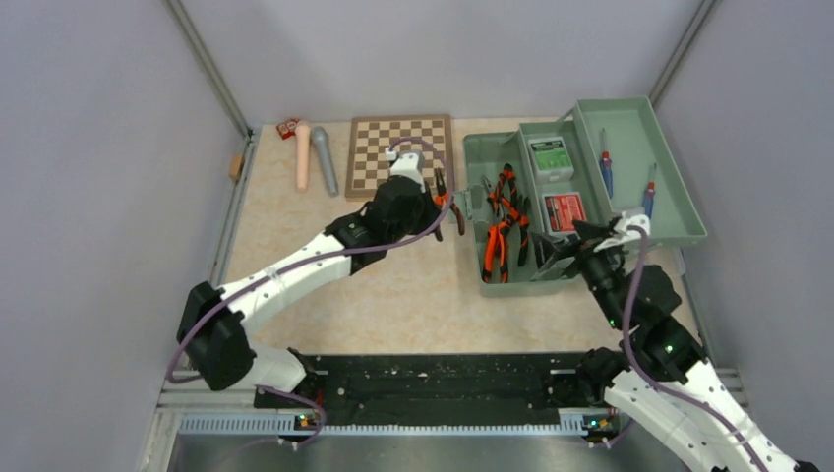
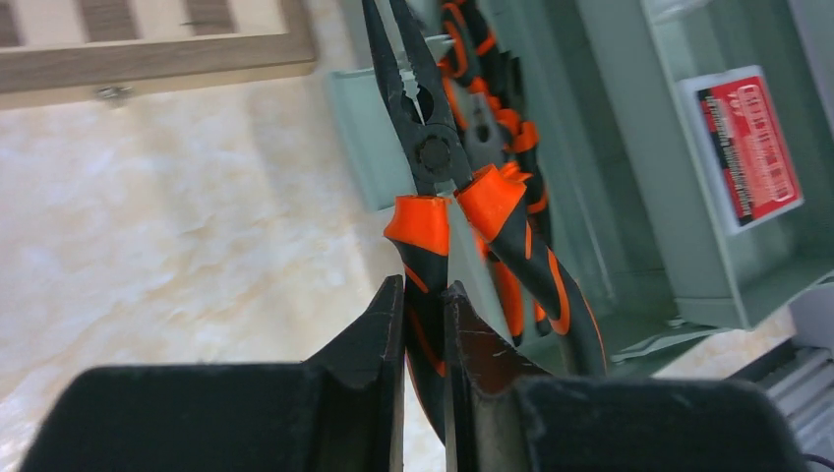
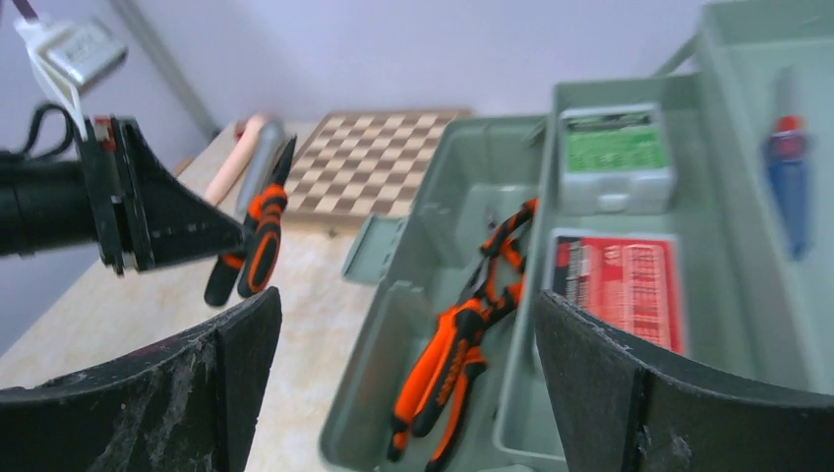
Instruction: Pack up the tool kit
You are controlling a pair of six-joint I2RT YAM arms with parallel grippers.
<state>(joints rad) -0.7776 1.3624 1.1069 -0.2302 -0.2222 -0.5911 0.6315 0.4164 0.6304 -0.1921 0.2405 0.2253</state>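
Left fingers (image 2: 379, 334) clamped on pliers (image 2: 425, 221) handle | right fingers (image 3: 590, 383) spread wide (seemingly just beside toolbox (image 3: 374, 374))

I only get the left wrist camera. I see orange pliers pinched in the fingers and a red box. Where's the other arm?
Observer: The right gripper hovers open and empty at the near edge of the toolbox.
Kid: Is there another box besides the red box?
Observer: Yes, a green-labelled box lies in the same tray, farther from the arms.
Kid: Any screwdrivers?
Observer: Two screwdrivers lie in the rightmost compartment.
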